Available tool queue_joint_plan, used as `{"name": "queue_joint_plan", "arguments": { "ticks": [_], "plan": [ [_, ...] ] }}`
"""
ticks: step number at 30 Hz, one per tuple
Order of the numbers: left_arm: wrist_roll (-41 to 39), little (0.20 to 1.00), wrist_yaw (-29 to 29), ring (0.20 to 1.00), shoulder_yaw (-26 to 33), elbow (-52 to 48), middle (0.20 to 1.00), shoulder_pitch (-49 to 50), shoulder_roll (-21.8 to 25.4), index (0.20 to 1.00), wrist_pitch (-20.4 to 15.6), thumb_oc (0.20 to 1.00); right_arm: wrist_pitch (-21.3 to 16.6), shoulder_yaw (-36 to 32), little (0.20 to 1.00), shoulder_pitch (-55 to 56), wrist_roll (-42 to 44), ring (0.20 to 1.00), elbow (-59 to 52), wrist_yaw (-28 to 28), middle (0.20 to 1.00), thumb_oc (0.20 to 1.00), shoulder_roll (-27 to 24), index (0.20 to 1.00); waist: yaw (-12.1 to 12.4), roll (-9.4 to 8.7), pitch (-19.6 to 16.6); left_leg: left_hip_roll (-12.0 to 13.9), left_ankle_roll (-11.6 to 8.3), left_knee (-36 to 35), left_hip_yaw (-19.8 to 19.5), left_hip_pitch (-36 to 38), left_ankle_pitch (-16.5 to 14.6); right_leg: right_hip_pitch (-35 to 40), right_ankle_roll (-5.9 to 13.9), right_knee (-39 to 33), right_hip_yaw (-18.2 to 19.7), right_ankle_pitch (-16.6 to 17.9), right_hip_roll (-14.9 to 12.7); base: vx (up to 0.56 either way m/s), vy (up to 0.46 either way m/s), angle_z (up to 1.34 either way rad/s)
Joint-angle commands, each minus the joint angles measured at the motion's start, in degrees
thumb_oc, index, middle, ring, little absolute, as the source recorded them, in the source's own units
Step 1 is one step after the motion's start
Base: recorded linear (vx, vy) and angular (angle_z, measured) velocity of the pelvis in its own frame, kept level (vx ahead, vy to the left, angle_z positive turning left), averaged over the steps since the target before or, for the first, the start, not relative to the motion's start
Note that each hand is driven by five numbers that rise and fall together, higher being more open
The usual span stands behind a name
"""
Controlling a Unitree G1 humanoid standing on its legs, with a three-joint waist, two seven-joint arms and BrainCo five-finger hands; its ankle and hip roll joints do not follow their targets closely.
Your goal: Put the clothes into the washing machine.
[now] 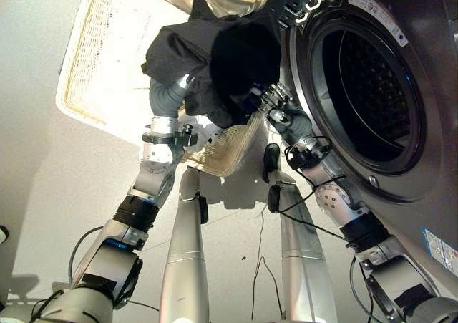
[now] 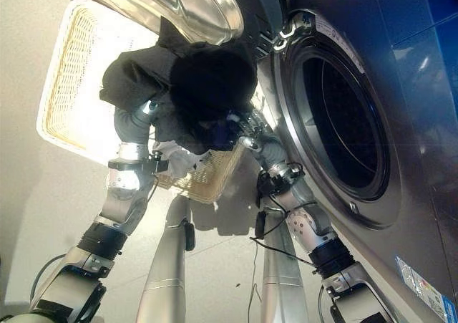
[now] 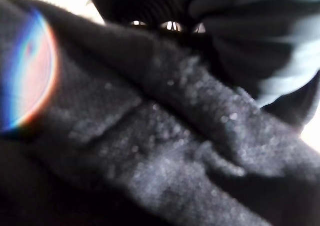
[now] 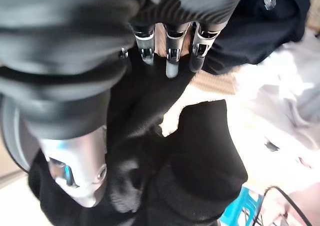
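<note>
The right hand (image 4: 167, 15) reached into a bundle of black clothing (image 4: 200, 151). Its dark ribbed cover filled the near part of the view, and its silver fingers (image 4: 171, 53) ran in a row from it, their tips in plain view against the black cloth. The thumb (image 4: 75, 171) lay apart from them, pressed against the dark fabric. The garment hung in thick folds around the hand. Past it showed a strip of woven wicker basket (image 4: 215, 83), pale beige, with white cloth (image 4: 280, 100) lying in it. A small patch of blue (image 4: 240, 211) showed at one edge.
</note>
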Motion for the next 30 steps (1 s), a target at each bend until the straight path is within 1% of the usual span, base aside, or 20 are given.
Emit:
{"name": "queue_joint_plan", "arguments": {
  "ticks": [1, 5, 8, 11, 12, 14, 18, 19, 20, 21, 25, 30],
  "plan": [
    [-2.97, 0.2, -5.7, 0.2, -0.35, -6.15, 0.2, -3.04, -1.35, 0.2, -0.62, 0.2, -0.34, 0.96, 1.0, -0.91, 0.93, 1.0, -6.86, 2.94, 1.0, 1.0, 0.97, 1.0, -0.22, 1.35, -0.79, -6.36, 3.93, 6.19, 0.42, 0.27, -7.36, 5.87, 3.83, -17.09, -4.0, 11.7, 2.52, 0.01, -0.01, 0.06],
    [-3.33, 0.2, -7.99, 0.2, -1.7, -8.25, 0.2, -3.76, -1.82, 0.2, 1.59, 0.2, -1.34, 2.18, 1.0, -2.97, 1.06, 1.0, -7.53, 2.79, 1.0, 1.0, 1.61, 1.0, 0.21, 1.75, -0.79, -6.67, 4.03, 6.25, 0.32, 0.32, -7.13, 6.0, 3.91, -17.19, -4.36, 11.9, 2.2, 0.0, -0.003, 0.01],
    [-2.77, 0.2, -7.95, 0.2, -2.57, -8.98, 0.2, -4.37, -1.46, 0.2, 2.63, 0.2, -2.19, 2.46, 1.0, -4.15, 2.68, 1.0, -7.87, 3.11, 1.0, 1.0, 1.95, 1.0, 0.48, 1.95, -0.79, -6.9, 4.12, 6.36, 0.2, 0.33, -7.04, 6.02, 3.93, -17.19, -4.62, 12.06, 2.05, 0.0, 0.0, 0.0],
    [-2.91, 0.2, -7.97, 0.2, -2.64, -9.01, 0.2, -4.46, -1.38, 0.2, 2.77, 0.2, -2.23, 2.42, 1.0, -4.27, 3.06, 1.0, -7.94, 3.29, 1.0, 1.0, 2.0, 1.0, 0.5, 1.97, -0.79, -6.93, 4.13, 6.38, 0.17, 0.34, -7.03, 6.03, 3.93, -17.19, -4.65, 12.09, 2.03, 0.01, -0.011, 0.07],
    [0.9, 0.2, -5.32, 0.2, -2.96, -9.32, 0.2, -4.79, -1.08, 0.2, 4.0, 0.2, -2.46, 2.16, 1.0, -5.23, 5.56, 1.0, -8.87, 4.18, 1.0, 1.0, 2.68, 1.0, 0.73, 2.05, -0.79, -7.08, 4.25, 6.44, 0.07, 0.43, -7.01, 6.02, 3.97, -16.98, -4.88, 12.13, 2.04, 0.01, -0.022, 0.08],
    [3.07, 0.2, -3.64, 0.2, -3.05, -9.41, 0.2, -5.01, -0.63, 0.2, 4.45, 0.2, -2.64, 2.13, 1.0, -5.44, 6.4, 1.0, -9.27, 4.7, 1.0, 1.0, 2.72, 1.0, 0.81, 2.04, -0.79, -7.06, 4.25, 6.38, 0.17, 0.53, -6.99, 6.18, 3.97, -17.07, -5.05, 12.1, 1.98, 0.0, -0.019, 0.07],
    [6.11, 0.2, -0.99, 0.2, -2.59, -9.47, 0.2, -4.7, 1.17, 0.2, 4.73, 0.2, -1.83, 1.35, 1.0, -4.98, 9.08, 1.0, -10.75, 7.77, 1.0, 1.0, 1.96, 1.0, 0.93, 2.0, -0.79, -7.07, 4.26, 6.4, 0.18, 0.61, -6.98, 6.25, 4.06, -17.09, -5.39, 12.2, 1.87, 0.0, 0.0, 0.0],
    [6.04, 0.2, -0.98, 0.2, -2.59, -9.48, 0.2, -4.69, 1.28, 0.2, 4.75, 0.2, -1.83, 1.3, 1.0, -4.92, 9.17, 1.0, -10.8, 7.9, 1.0, 1.0, 1.92, 1.0, 0.93, 1.99, -0.79, -7.07, 4.26, 6.39, 0.18, 0.63, -6.97, 6.27, 4.06, -17.1, -5.4, 12.21, 1.86, 0.0, 0.0, 0.0],
    [6.03, 0.2, -0.7, 0.2, -2.45, -9.73, 0.2, -4.53, 1.84, 0.2, 5.08, 0.2, -1.48, 1.16, 1.0, -4.59, 10.34, 1.0, -11.68, 9.02, 1.0, 1.0, 1.57, 1.0, 0.96, 1.93, -0.79, -7.1, 4.22, 6.45, 0.14, 0.6, -6.97, 6.24, 4.12, -17.07, -5.53, 12.29, 1.76, 0.0, 0.0, 0.0],
    [7.7, 0.2, 0.01, 0.2, -2.32, -9.68, 0.2, -4.42, 2.33, 0.2, 5.09, 0.2, -1.0, 1.06, 1.0, -4.4, 11.42, 1.0, -11.89, 10.5, 1.0, 1.0, 1.37, 1.0, 0.99, 1.92, -0.79, -7.1, 4.23, 6.56, 0.16, 0.56, -7.01, 6.17, 4.13, -16.99, -5.6, 12.33, 1.74, 0.0, 0.0, 0.0],
    [9.52, 0.2, 1.0, 0.2, -1.99, -9.57, 0.2, -3.96, 3.75, 0.2, 4.8, 0.2, 0.19, 0.61, 1.0, -3.86, 14.69, 1.0, -13.46, 13.85, 1.0, 1.0, 0.89, 1.0, 1.01, 1.89, -0.79, -7.04, 4.22, 6.56, 0.3, 0.5, -6.98, 6.11, 4.17, -17.06, -5.86, 12.42, 1.67, 0.0, 0.0, 0.0],
    [12.04, 0.2, 1.54, 0.2, -2.11, -9.94, 0.2, -3.66, 4.35, 0.2, 5.33, 0.2, -0.02, 0.48, 1.0, -3.22, 17.71, 1.0, -14.42, 14.9, 1.0, 1.0, 0.83, 1.0, 0.95, 1.9, -0.79, -7.02, 4.17, 6.6, 0.51, 0.39, -7.0, 6.07, 4.25, -17.25, -5.99, 12.5, 1.63, 0.0, 0.0, 0.0]
  ]
}}
